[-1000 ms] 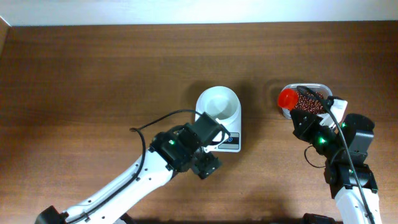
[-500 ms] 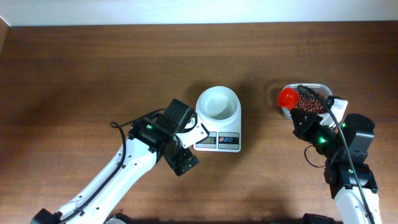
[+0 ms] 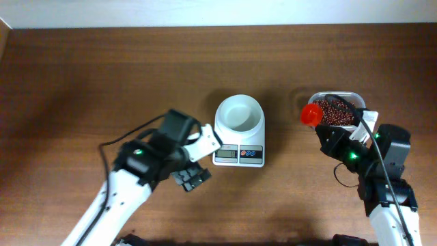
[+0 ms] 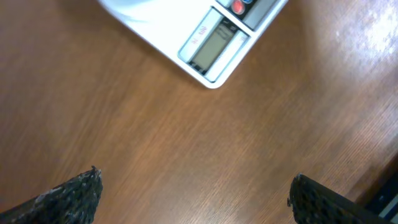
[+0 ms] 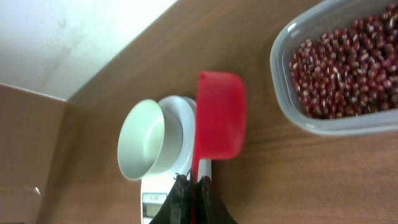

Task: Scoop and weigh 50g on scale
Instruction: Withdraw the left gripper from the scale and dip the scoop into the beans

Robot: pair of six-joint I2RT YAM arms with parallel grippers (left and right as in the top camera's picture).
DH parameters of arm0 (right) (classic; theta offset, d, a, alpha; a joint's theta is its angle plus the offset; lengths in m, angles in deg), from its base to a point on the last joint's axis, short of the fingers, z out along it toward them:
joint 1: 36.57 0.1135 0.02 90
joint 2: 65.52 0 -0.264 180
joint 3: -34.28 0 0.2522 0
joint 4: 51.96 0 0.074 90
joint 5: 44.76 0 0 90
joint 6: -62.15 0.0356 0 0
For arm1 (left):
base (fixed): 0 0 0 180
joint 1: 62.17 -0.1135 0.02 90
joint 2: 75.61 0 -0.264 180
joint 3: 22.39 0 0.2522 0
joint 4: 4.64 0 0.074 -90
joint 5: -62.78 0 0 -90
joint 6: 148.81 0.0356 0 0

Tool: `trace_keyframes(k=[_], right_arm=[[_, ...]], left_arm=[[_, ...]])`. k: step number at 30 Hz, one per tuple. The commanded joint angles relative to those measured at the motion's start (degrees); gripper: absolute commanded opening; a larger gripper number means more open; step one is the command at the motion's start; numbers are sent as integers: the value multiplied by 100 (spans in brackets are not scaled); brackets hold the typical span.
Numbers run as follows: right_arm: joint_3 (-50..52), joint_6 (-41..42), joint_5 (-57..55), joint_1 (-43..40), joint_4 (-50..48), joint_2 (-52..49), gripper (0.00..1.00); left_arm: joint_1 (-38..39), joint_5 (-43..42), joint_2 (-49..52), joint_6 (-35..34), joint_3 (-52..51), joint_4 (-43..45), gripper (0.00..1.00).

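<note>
The white scale [image 3: 239, 155] stands mid-table with a round white bowl [image 3: 239, 114] on top, and the bowl looks empty. Dark red-brown beans [image 3: 336, 111] fill a clear tub to its right. My right gripper [image 3: 323, 130] is shut on the handle of a red scoop [image 3: 313, 113], whose cup hangs by the tub's left edge with no beans showing in it. In the right wrist view the scoop [image 5: 221, 115] sits between the bowl [image 5: 146, 140] and the beans [image 5: 348, 62], above the gripper [image 5: 193, 182]. My left gripper [image 3: 207, 162] is open and empty, left of the scale, also [image 4: 194, 177].
The clear tub [image 3: 355, 98] sits near the right gripper. In the left wrist view the scale's display [image 4: 214, 43] lies at the top, with bare wooden table [image 4: 186, 137] under the fingers. A pale wall runs along the table's far edge.
My left arm has swung back to the left, away from over the scale's display. The right gripper has shifted the red scoop slightly left, off the tub's rim.
</note>
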Motion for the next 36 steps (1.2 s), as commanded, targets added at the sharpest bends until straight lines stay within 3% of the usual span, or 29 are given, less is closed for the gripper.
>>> trace_keyframes(k=[1,7,11,24,36], right_arm=[[-647,-721,-13,-33,581,2,4],[-1443,-1075,-481,-37,2157,4,4],[-1502,-1071,-476,-37,2483,118,4],[-1502,-1025,-444,-37,2599,1696,4],[-1502,-1023,-439,-37,2627,1707,4]], left_arm=[[-472,-562,-212,407,116,-177,99],[-614,-785,-195,514,116,-105,99],[-614,-776,-195,514,116,-105,99],[-614,-758,-195,516,116,-94,99],[-614,-1182,-195,514,116,109,99]])
